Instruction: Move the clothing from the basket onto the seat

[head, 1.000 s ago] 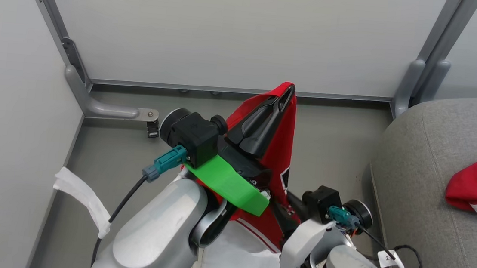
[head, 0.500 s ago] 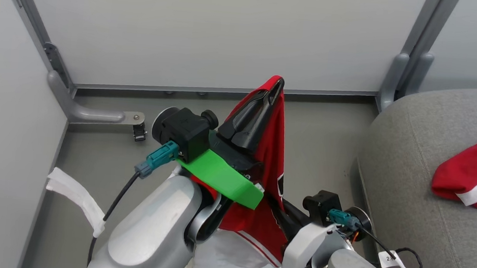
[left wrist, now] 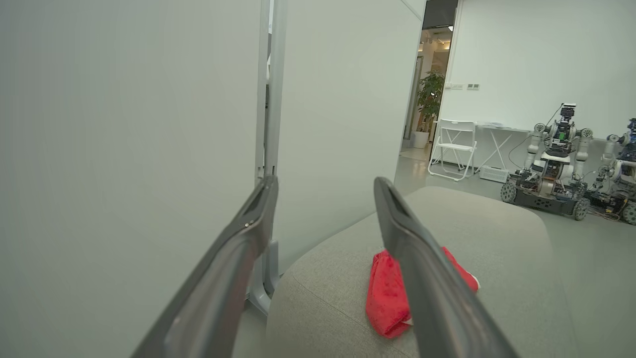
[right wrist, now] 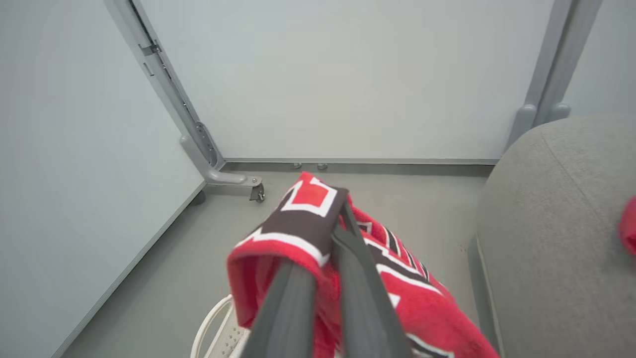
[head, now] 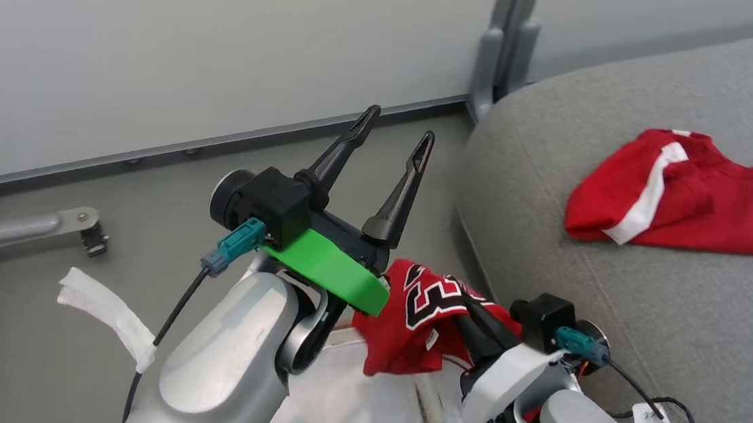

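The step in hand is the carry of the second garment. The red shorts (head: 678, 193) with the white stripe already lie crumpled on the grey seat (head: 613, 307), well in from its rounded edge.

The red jersey (head: 419, 311) hangs from the right claw (right wrist: 332, 229), low between the two arms and just short of the seat's edge. In the right wrist view the two dark fingers are pressed close together, with a fold of the numbered cloth pinched between them and draped over the tips. The jersey's lower part trails down over the white liner (head: 346, 406) of the basket (right wrist: 206, 325); whether it touches the liner I cannot tell.

The left claw (head: 393, 134) is raised above the floor beside the seat, its fingers spread wide and nothing between them.

The next move likely calls for the right arm to lift enough for the trailing cloth to clear the basket rim. It should then swing out over the cushion, past the edge, before the fingers part. Letting go too near the edge could let the jersey slide to the floor.
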Motion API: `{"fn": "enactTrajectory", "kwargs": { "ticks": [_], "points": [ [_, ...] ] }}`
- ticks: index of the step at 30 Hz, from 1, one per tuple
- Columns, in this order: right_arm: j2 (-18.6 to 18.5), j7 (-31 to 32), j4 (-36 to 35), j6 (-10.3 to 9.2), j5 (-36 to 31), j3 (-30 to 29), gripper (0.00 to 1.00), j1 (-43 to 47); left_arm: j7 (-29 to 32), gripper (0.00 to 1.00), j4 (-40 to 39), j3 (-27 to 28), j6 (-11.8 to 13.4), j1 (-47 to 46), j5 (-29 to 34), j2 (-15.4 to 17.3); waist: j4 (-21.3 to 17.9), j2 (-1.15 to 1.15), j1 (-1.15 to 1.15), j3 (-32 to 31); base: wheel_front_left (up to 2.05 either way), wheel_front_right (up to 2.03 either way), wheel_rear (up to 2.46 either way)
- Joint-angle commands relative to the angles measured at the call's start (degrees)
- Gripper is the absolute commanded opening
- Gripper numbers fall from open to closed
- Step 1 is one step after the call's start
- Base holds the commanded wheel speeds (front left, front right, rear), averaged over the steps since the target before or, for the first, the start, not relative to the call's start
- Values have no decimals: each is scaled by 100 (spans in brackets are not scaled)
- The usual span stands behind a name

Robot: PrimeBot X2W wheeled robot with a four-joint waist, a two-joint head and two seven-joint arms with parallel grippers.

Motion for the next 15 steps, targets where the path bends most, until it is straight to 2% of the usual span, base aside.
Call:
{"fn": "enactTrajectory", "kwargs": {
  "ticks": [1,7,11,15],
  "points": [
    [-34,-15,-132,-6,4,-93,0,46,-5,100,69,32,-25,48,51,14,-1033,61,0,356,0,0,0],
    [-184,-15,-515,-6,-23,-477,0,-23,-5,100,330,-7,-83,-66,186,19,-1631,61,0,640,0,0,0],
    [-399,-15,-722,-6,-55,-746,0,-297,-5,100,595,-165,-106,-145,304,23,-1760,61,0,862,0,0,0],
    [-816,-15,-897,-6,-133,-998,0,-818,-5,100,836,-333,-130,-143,358,24,-1753,61,0,1160,0,0,0]
  ]
}}
